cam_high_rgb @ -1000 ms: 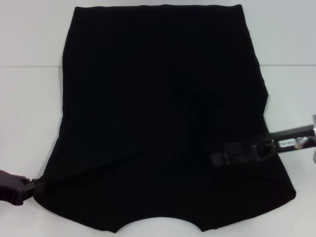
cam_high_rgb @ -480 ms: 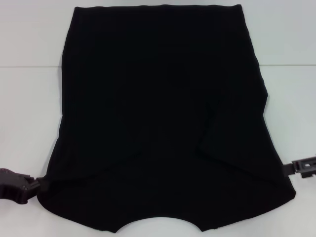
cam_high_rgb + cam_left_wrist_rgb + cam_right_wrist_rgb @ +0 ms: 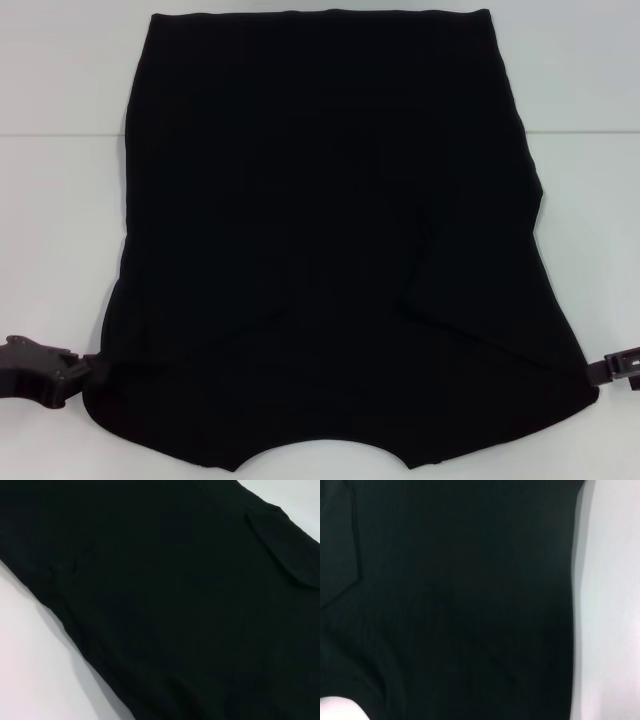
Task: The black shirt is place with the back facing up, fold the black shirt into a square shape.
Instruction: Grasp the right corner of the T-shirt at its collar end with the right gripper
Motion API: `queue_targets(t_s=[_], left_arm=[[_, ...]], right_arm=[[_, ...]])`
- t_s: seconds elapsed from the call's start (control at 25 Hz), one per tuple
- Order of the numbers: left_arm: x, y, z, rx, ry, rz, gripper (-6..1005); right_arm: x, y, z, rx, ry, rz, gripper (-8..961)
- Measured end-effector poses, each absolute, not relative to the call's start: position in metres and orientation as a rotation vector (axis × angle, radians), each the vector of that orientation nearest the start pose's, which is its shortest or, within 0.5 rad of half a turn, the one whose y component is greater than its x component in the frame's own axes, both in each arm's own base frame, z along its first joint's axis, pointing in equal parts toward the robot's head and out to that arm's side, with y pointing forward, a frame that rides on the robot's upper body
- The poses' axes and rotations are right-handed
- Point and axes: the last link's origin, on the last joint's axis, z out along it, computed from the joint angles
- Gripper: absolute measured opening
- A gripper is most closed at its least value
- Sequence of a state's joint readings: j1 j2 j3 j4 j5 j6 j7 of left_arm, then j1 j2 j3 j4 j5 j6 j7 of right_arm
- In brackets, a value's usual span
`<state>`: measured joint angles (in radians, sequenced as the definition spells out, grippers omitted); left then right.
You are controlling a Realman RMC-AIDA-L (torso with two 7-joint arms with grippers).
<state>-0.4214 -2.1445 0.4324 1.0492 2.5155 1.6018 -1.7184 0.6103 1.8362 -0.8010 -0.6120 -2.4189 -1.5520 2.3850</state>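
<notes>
Left gripper [image 3: 75,372] sits at the near left corner of the black shirt [image 3: 330,240], tip clamped on the cloth edge. The shirt lies flat on the white table [image 3: 60,200], sleeves folded in over the body, curved neckline nearest the robot. Right gripper [image 3: 612,366] sits low just beside the shirt's near right corner, grip state unreadable.
</notes>
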Motion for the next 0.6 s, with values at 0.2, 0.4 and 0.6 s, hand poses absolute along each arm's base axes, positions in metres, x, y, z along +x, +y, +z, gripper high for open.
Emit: queue_targets(t_s=[0.2,0.4,0.6], left_arm=[[-0.335,0.292,0.053,-2.483,-1.103,-0.154,23],[-0.335,0.294,0.055,-2.482,-1.097,-0.152,22],[-0.335,0.294,0.055,-2.481,-1.096,-0.151,22]], right_arm=[[0.323,0.341,0.06,-2.322,1.836,-0.047,940],[0.318,0.343,0.055,-2.341,1.826,-0.055,940],[0.317,0.344,0.054,-2.345,1.821,-0.06,940]])
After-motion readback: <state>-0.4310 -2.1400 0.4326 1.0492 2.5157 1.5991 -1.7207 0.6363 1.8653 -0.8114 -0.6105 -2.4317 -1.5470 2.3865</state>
